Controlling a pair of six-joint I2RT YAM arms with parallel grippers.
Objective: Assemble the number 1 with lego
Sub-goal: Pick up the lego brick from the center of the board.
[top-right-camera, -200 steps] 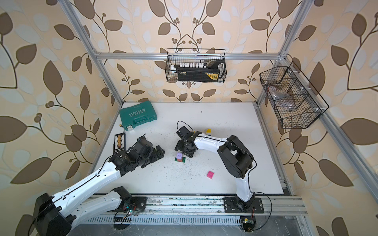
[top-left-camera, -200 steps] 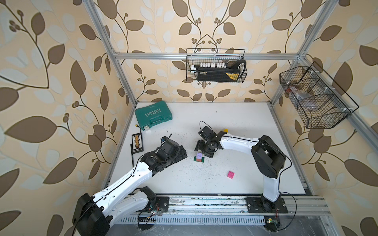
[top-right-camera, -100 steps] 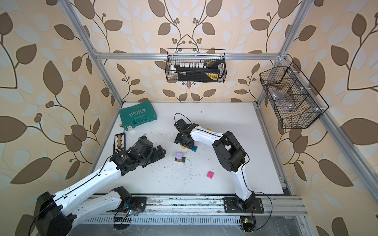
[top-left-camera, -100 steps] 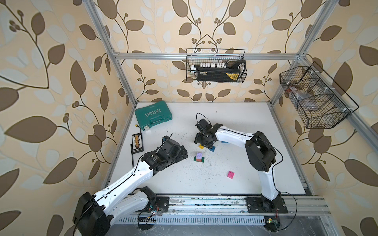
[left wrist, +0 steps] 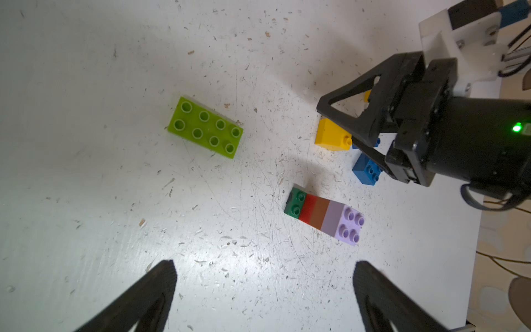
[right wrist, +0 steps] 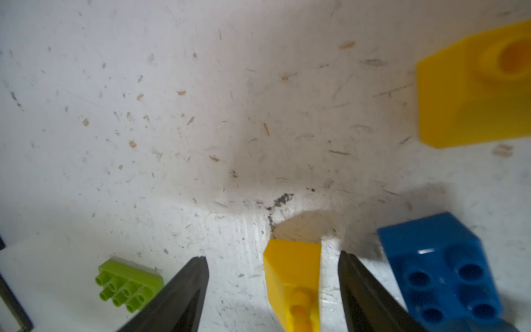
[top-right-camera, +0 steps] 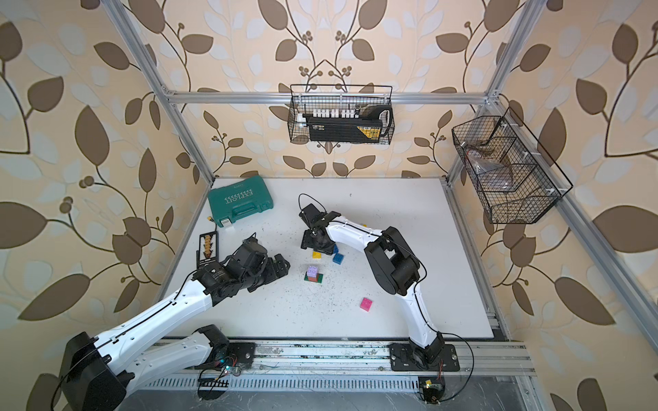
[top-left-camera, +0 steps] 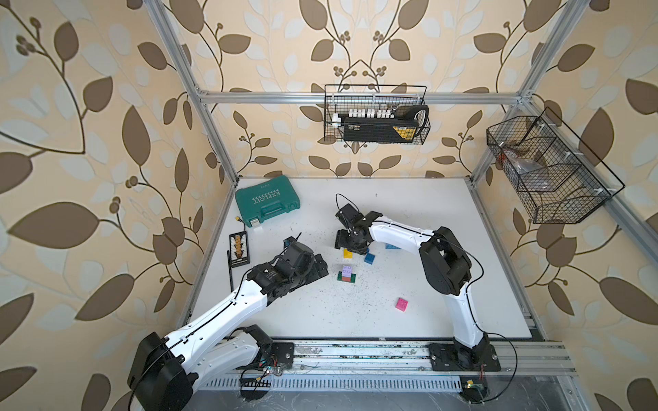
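Lego: yellow brick [right wrist: 293,276] stands upright between the right gripper's [right wrist: 271,256] parted fingers, untouched, a blue brick [right wrist: 439,264] just beside. Left gripper [left wrist: 264,263] gapes wide, facing the green-red-brown-lilac stack [left wrist: 324,217].

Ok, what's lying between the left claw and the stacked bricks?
Nothing: in the left wrist view, only bare, scuffed table separates the open left claw from the stacked bricks.

The stack [left wrist: 324,217] went green, red, brown, lilac. Also had a lime brick [left wrist: 205,127], yellow brick [left wrist: 330,135], blue brick [left wrist: 366,172], pink brick [top-left-camera: 401,303]. The case [top-left-camera: 267,201] was teal, surface [top-left-camera: 427,199] white with specks, walls [top-left-camera: 89,142] beige with brown leaves.
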